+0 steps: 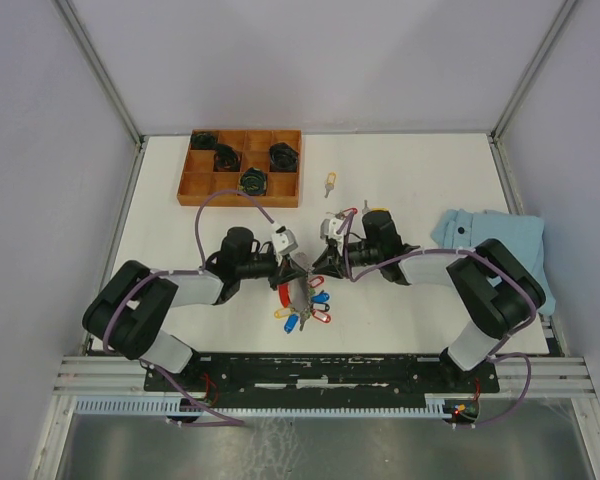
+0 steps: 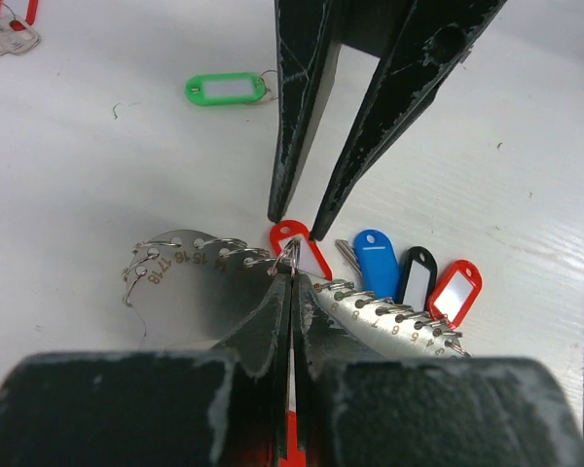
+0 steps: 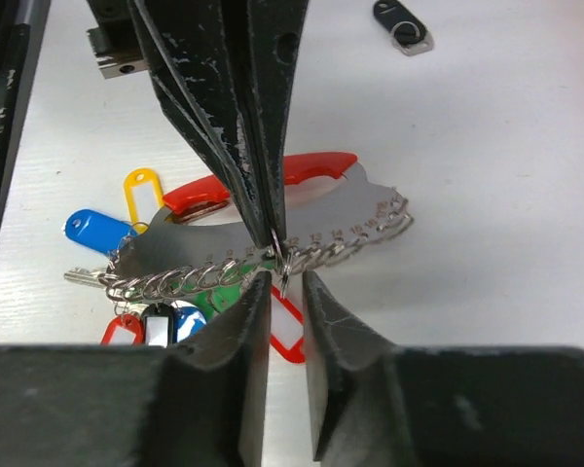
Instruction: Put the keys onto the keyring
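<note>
1. The keyring [image 3: 200, 243] is a flat grey metal band with stamped numbers, wire loops and a red curved strap [image 3: 307, 167]. It lies on the white table [image 3: 487, 146] between both arms.
2. The left gripper [image 2: 290, 277] is pressed together on one wire loop.
3. The right gripper [image 3: 284, 287] stands slightly apart over a red tag [image 3: 288, 336] and grips nothing.
4. A green-tagged key [image 2: 226, 89] lies well apart. The fingers hide part of the band.

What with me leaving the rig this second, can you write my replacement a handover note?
Left pincer: shut on the metal band of the keyring.
Right pincer: open, fingers either side of a red-tagged key at the band's edge.
Done: many tagged keys hang on the band; whether this red one is hooked on, I cannot tell.
Left: a green-tagged key, a yellow-tagged key and a second red-tagged key lie loose, apart from the bunch.
</note>
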{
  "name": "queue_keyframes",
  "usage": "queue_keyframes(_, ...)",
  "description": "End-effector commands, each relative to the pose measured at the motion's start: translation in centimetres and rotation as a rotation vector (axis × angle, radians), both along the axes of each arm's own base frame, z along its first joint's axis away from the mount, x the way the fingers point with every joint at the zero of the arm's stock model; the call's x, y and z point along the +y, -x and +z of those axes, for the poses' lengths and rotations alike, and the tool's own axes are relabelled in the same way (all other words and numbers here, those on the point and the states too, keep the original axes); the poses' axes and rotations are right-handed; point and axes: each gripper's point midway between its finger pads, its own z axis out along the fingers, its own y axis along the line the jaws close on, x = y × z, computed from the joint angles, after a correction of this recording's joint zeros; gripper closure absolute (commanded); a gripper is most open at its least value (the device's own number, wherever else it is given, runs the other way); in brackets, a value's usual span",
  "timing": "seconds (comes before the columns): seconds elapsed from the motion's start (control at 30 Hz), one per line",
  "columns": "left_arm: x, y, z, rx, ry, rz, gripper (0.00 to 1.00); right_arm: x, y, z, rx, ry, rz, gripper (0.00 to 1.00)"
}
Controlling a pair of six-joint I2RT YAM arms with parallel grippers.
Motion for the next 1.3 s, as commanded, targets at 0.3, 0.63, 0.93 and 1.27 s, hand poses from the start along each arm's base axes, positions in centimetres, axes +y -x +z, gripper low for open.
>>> queue_keyframes(0.3, 0.1, -2.6, 2.7, 0.022, 0.027, 0.148, 0.97, -3.2, -1.6, 2.2, 0.138, 0.088, -0.361, 0.42)
queue_keyframes(0.63, 0.3, -3.2, 2.6, 0.086, 0.005, 0.212, 0.97, -5.3, -3.7, 1.1, 0.297, 0.219, -0.648, 0.33)
queue_keyframes(0.93, 1.0, -4.2, 2.7, 0.114, -0.002, 0.305, 0.97, -11.1, -2.6, -0.4, 0.454, 0.479, -0.978, 0.31)
queue_keyframes(1.27, 2.4, -5.7, 3.4, 0.168, 0.036, 0.496, 0.97, -12.1, -2.7, -2.2, 0.571, 0.522, -1.143, 0.4)
